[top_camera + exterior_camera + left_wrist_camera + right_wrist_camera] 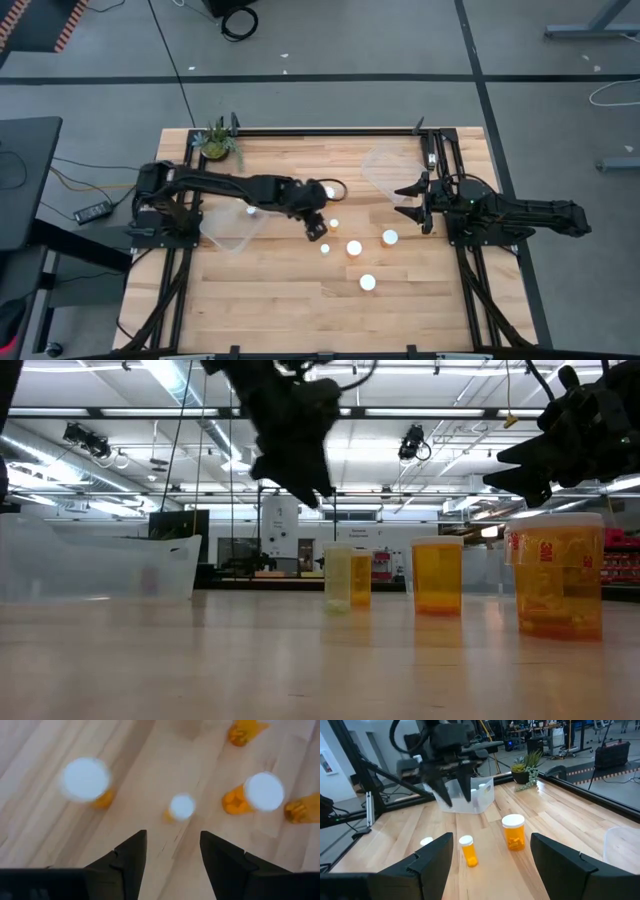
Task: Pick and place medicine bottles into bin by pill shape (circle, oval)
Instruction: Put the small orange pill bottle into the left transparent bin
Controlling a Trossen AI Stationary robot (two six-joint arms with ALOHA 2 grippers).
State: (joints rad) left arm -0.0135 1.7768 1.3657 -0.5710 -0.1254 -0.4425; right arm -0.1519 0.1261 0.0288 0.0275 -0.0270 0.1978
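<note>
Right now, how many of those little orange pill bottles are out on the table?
6 medicine bottles: two beside the left gripper, two side by side in front of it, one toward the right arm, one nearest the front edge. Others may hide under the arm.

Both arms are matte black, built of chunky jointed segments, with thin dark cables looping near the wrists. The left gripper (172, 862) and right gripper (492, 862) carry wedge-shaped black fingers, apparently plastic, though blur hides any screws
</note>
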